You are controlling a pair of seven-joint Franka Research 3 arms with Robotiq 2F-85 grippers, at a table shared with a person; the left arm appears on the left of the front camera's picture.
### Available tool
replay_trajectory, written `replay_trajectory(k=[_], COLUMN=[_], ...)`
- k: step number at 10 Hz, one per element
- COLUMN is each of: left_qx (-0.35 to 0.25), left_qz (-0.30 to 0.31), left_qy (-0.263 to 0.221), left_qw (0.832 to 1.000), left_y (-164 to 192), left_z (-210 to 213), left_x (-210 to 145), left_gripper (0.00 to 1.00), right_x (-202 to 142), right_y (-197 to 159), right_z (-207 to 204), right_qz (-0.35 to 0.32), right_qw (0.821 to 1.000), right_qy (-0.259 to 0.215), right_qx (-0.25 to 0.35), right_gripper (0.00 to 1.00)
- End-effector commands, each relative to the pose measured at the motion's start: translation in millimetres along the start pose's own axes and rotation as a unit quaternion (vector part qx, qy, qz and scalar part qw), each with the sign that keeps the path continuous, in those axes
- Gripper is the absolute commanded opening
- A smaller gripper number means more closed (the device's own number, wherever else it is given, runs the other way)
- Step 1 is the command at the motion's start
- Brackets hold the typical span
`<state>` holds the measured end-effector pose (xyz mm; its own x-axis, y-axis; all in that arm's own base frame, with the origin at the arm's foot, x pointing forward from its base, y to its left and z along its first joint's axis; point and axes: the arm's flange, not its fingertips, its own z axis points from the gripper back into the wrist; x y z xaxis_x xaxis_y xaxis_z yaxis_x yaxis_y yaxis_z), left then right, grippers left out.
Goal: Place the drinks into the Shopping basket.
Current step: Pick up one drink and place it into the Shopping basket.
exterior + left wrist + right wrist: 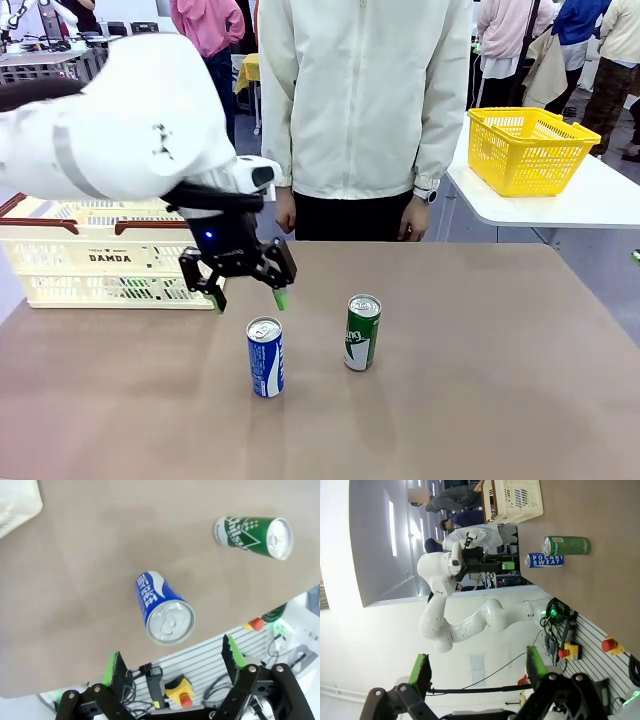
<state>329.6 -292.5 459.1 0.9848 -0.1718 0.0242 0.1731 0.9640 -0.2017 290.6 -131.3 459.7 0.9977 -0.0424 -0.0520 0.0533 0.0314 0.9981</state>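
Brown tabletop (480, 400) carries both drinks, each upright and outside the Shopping basket. On the robot's side, back from the table edge, the right gripper (479, 669) holds its green-padded fingers wide apart with nothing between them.

Nearest on the table stands the blue-and-white can (265, 357), silver top up. The green can (362, 332) stands near it, to its right and a little farther across; the two do not touch.

Above the blue-and-white can and slightly beyond it hovers the left gripper (250, 300). Its jaws are spread wide and grip nothing. From the left wrist camera the can's round top sits between the two green pads (116, 666), below them and clear of both.

Farther back, at the table's left, rests the Shopping basket (100, 262): cream slotted walls, dark brown rim, black "DAMDA" print facing the robot. The left arm partly covers it.

At the far edge a person (365, 100) in a pale jacket stands with both hands hanging at the sides. Beyond, to the right, a yellow mesh basket (530, 150) sits on a white table.
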Motion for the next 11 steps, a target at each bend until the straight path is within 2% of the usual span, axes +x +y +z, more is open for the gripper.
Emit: replay_trajectory(k=[1, 7, 11], left_qx=[0.034, 0.064, 0.084], left_qz=[0.012, -0.001, -0.009], left_qy=[0.000, 0.010, 0.001], left_qw=[0.999, 0.998, 0.996], left_y=[-5.0, -22.1, -21.0], left_z=[-14.1, -77.0, -90.5], left_x=[7.1, -9.6, -12.9], left_gripper=[1.00, 1.00, 1.00], right_x=[-1.6, -1.6, -1.6], right_y=[5.5, 5.5, 5.5], right_z=[1.0, 1.0, 1.0], right_qz=[-0.009, -0.009, -0.009], right_qw=[1.000, 1.000, 1.000], right_qy=[0.001, 0.001, 0.001], right_qx=[0.006, 0.006, 0.006], right_gripper=[1.00, 1.00, 1.00])
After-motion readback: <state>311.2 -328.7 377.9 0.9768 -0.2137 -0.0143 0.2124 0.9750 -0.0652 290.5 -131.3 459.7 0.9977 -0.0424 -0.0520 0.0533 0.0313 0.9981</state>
